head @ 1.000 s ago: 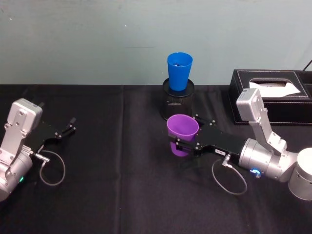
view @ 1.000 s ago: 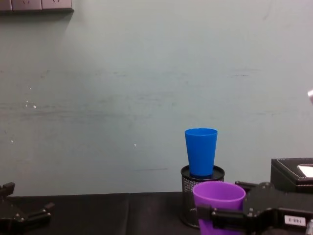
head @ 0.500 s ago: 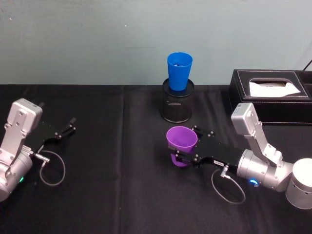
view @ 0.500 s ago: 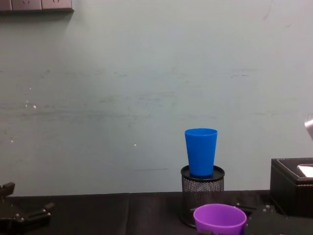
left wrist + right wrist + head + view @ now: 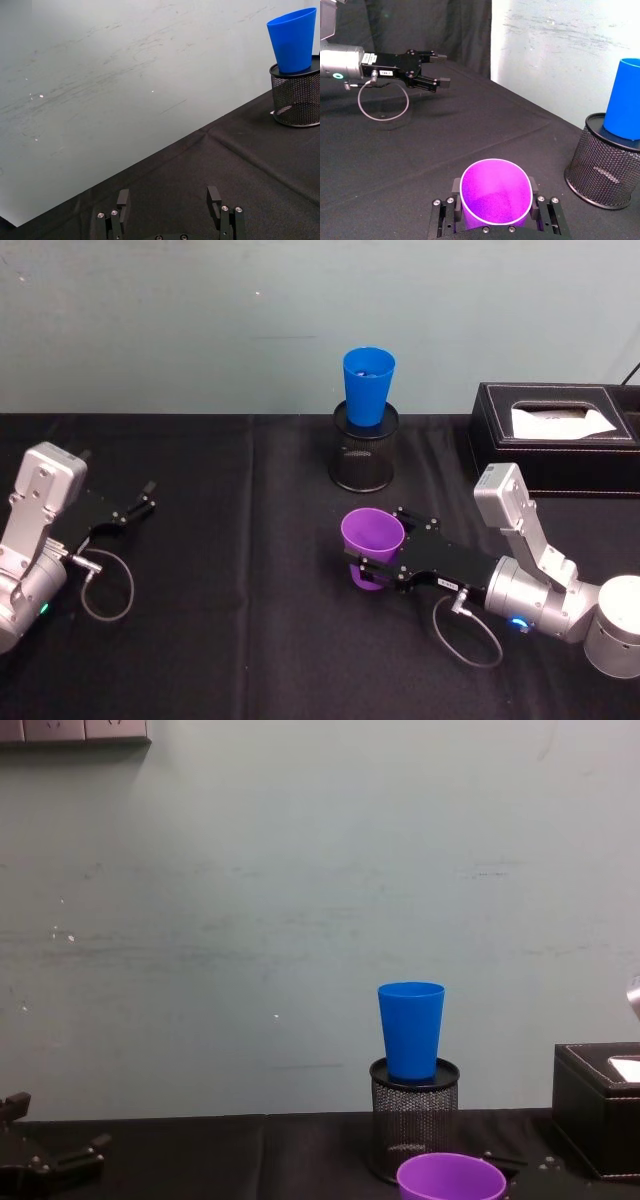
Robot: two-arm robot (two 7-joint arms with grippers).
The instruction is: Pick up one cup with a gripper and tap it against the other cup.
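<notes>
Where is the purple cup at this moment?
In the head view, the purple cup is right of centre, held upright in the right pincer, in front of the mesh holder carrying the blue cup.

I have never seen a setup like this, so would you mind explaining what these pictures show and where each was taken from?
It is a two-armed robot at a black table. One camera looks down from its head, one looks across from its chest, and one sits on each wrist. The right gripper holds a purple cup between its fingers. A blue cup stands in a mesh pen holder near the wall, apart from the purple one. A black tissue box sits to the right. The left gripper rests open on the table's left, holding nothing.
</notes>
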